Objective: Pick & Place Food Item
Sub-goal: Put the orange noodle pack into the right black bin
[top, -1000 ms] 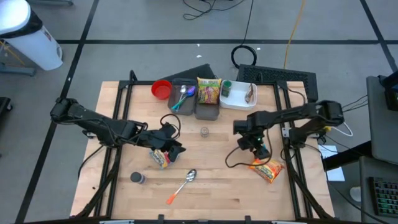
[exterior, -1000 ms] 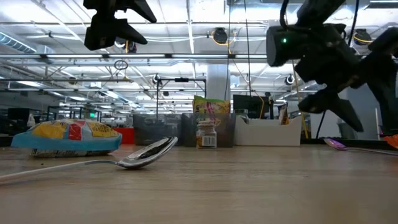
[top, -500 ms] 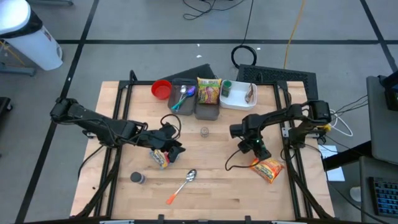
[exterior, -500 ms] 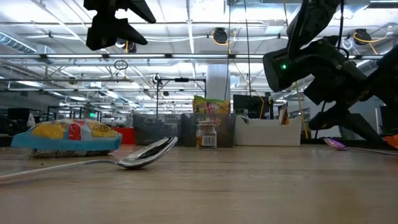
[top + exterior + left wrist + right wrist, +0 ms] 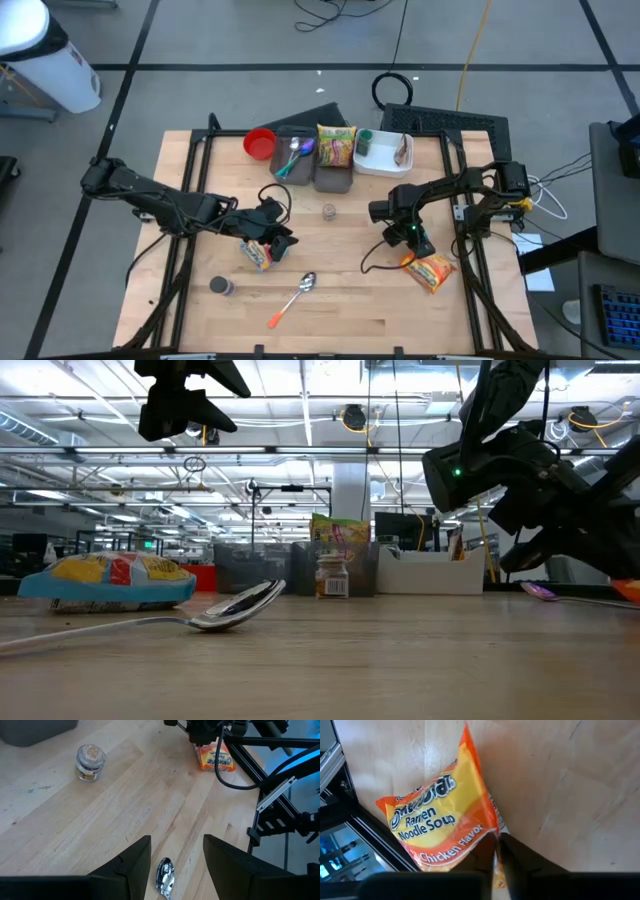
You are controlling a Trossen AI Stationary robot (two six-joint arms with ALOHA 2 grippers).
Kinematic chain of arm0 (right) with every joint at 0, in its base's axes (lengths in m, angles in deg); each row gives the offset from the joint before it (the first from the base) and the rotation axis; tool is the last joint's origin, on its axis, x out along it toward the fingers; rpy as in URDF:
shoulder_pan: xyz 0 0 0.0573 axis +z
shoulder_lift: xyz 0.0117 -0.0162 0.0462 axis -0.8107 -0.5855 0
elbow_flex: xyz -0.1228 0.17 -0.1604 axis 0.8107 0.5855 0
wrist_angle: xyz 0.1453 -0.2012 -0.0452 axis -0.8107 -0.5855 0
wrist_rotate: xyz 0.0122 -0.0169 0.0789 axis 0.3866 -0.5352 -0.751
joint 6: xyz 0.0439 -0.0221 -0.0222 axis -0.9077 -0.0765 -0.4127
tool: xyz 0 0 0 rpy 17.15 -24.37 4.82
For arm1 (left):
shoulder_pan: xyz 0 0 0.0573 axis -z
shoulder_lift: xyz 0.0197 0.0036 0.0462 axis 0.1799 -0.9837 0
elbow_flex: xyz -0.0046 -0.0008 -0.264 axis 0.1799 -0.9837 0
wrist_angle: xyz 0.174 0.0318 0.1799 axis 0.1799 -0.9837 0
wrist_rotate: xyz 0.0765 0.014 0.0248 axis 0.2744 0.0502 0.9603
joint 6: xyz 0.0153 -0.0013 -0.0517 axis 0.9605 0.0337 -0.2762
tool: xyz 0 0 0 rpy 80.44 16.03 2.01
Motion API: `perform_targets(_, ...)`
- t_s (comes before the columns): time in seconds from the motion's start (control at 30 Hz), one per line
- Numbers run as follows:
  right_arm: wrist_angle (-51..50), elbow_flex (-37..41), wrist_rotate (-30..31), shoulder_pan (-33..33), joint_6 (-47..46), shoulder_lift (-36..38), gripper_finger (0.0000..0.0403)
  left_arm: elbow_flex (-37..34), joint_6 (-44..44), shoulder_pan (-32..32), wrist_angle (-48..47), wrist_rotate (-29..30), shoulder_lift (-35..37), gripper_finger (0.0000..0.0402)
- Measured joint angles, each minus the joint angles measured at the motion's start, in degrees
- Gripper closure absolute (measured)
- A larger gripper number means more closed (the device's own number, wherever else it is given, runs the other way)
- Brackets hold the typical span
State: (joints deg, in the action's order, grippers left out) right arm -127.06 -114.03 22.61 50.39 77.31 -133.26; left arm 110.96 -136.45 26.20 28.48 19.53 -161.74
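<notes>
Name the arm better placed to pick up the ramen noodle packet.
Right. The right gripper hangs directly beside the ramen noodle packet at the table's right edge, its fingertips at the packet's edge. The left gripper sits across the table, over another packet.

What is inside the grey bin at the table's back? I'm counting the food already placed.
The grey bin holds one yellow-green snack packet in one compartment and spoons in the other. Anything beneath the packet is hidden.
</notes>
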Motion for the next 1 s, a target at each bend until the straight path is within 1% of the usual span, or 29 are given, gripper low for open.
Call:
perform_targets(0.07, 0.0, 0.0, 0.0, 0.0, -0.9, 0.0, 0.0397, 0.0, 0.0, 0.0, 0.0, 0.0, 0.0, 0.0213)
perform_targets(0.17, -0.2, -0.1, 0.1, 0.0, -2.8, 0.0, 0.0397, 0.0, 0.0, 0.0, 0.0, 0.0, 0.0, 0.0213)
perform_targets(0.27, -1.8, -1.8, 0.2, 0.0, -4.1, 0.0, 0.0401, 0.0, 0.0, 0.0, 0.0, 0.0, 0.0, 0.0213)
perform_targets(0.53, -3.1, -13.0, 0.4, 0.1, -7.5, 0.0, 0.0402, 0.0, 1.1, 0.2, -0.1, -0.1, 0.0, 0.0213)
perform_targets(0.77, -2.7, -23.5, 0.4, 0.1, -11.1, 0.1, 0.0402, 0.0, 1.0, 2.1, -0.6, -0.1, 0.0, 0.0213)
perform_targets(0.9, -2.6, -27.2, 0.3, 0.1, -14.6, 0.1, 0.0403, 0.0, 0.2, 3.3, -0.6, -0.1, 0.0, 0.0213)
perform_targets(1.0, -2.5, -28.5, 0.3, 0.1, -16.8, 0.8, 0.0403, 0.0, -1.0, 4.0, -1.7, -0.1, 0.0, 0.0213)
